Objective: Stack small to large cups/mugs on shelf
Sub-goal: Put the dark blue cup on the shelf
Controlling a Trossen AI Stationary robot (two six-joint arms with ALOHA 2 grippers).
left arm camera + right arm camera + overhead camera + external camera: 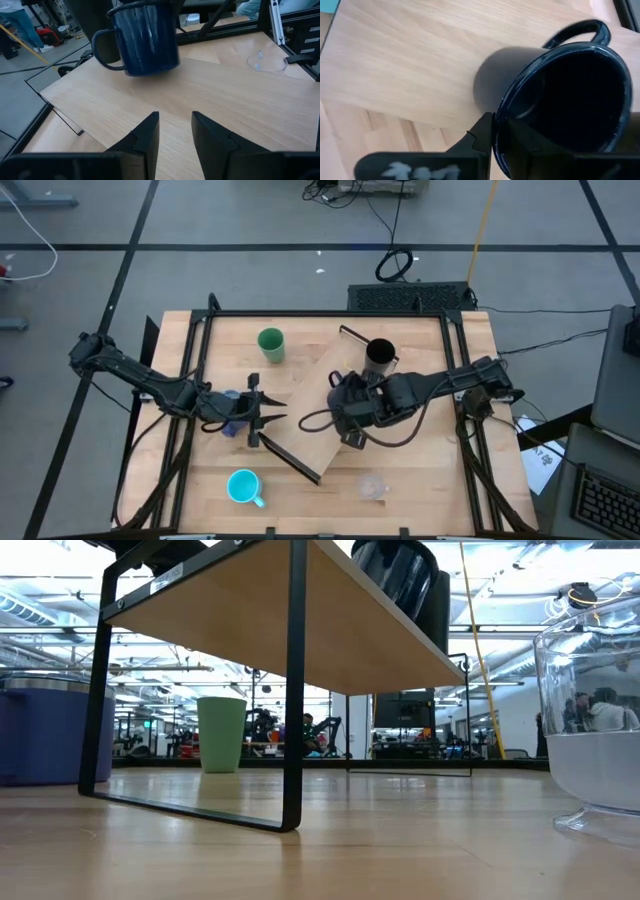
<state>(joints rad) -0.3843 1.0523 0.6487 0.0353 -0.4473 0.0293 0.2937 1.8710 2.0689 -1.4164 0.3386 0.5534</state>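
The shelf (310, 430) lies slantwise across the middle of the table. My right gripper (502, 135) is over its middle, shut on the wide black mug (145, 40). The tall black cup (380, 357) stands at the shelf's far end. On the table stand the green tumbler (270, 345) at the far left, the cyan mug (243, 487) and the tiny clear cup (373, 486) near the front edge. My left gripper (175, 125) is open and holds nothing at the shelf's left end. The blue-purple mug (230, 423) stands below it. My right gripper pinches the mug's rim (507, 102), one finger inside the mug and one outside, on the side away from the handle (580, 30). The fingers slant down from above. The mug is tilted, its base close over the shelf board; whether it touches the board I cannot tell.
Dark metal frame rails (460, 380) run along the table's left, right and far sides. Bare shelf board (200, 95) lies between my left gripper and the black mug. In the low view the clear cup (595, 730) stands close at the right.
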